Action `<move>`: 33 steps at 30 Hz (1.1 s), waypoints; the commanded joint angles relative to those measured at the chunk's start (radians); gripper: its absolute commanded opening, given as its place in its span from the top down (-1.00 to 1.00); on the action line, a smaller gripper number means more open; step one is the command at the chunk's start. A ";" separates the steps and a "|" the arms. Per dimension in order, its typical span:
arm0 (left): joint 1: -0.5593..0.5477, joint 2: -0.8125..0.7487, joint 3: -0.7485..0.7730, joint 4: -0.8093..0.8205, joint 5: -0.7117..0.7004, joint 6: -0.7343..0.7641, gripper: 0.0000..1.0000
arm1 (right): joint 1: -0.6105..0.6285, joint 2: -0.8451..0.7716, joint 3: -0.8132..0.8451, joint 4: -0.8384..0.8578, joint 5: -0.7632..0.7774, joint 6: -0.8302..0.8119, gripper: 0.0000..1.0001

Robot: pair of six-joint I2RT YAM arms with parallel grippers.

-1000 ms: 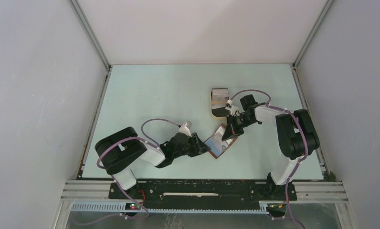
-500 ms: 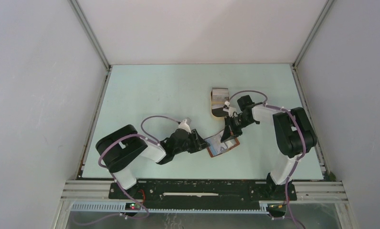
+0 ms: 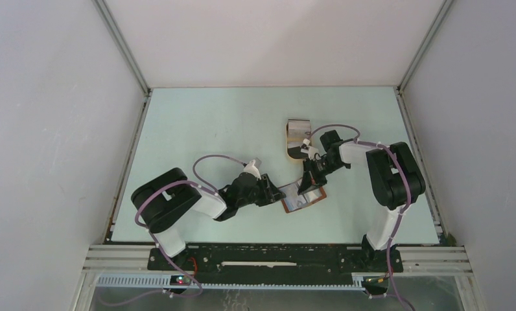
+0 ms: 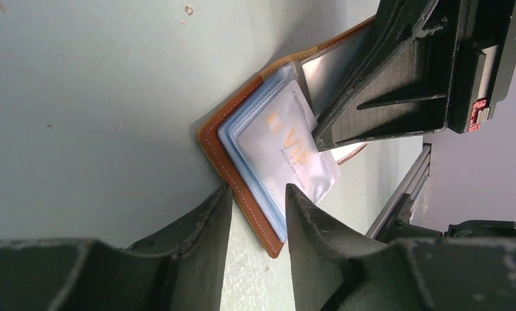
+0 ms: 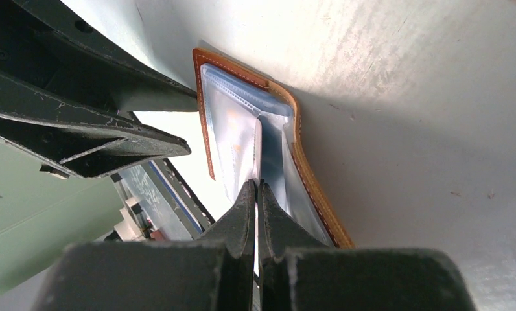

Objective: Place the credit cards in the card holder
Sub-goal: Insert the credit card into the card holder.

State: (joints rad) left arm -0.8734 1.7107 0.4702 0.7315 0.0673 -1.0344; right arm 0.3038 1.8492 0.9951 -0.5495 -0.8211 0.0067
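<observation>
Both fingers of the right gripper (image 5: 258, 188) were pressed together on a white card (image 5: 258, 149), held edge-on with its far end between the clear sleeves of the open card holder (image 3: 302, 201). The holder lay just right of centre in the overhead view. Opposite, the left gripper (image 4: 258, 189) stood part-way spread, its fingers at the holder's left edge, not clamping it. By my judgement this card was only partly seated and needed pushing home, while more cards (image 3: 299, 128) waited in the tan tray (image 3: 287, 139) above. The right arm folded back from the right toward centre, wrist angled down-left. The left arm stretched low across the table (image 3: 197, 129) from lower left.
</observation>
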 commanded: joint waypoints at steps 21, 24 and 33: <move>0.006 0.016 -0.047 -0.101 -0.027 0.048 0.15 | -0.025 -0.052 0.019 -0.050 -0.029 -0.062 0.39; 0.007 0.015 -0.047 -0.100 -0.026 0.050 0.15 | -0.030 -0.058 0.019 -0.057 -0.035 -0.068 0.32; 0.007 0.015 -0.040 -0.095 -0.017 0.050 0.17 | -0.020 -0.048 0.020 -0.051 -0.051 -0.062 0.21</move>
State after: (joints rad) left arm -0.8726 1.7107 0.4656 0.7399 0.0669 -1.0348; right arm 0.2764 1.8233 0.9962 -0.5987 -0.8501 -0.0471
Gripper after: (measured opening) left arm 0.419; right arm 0.390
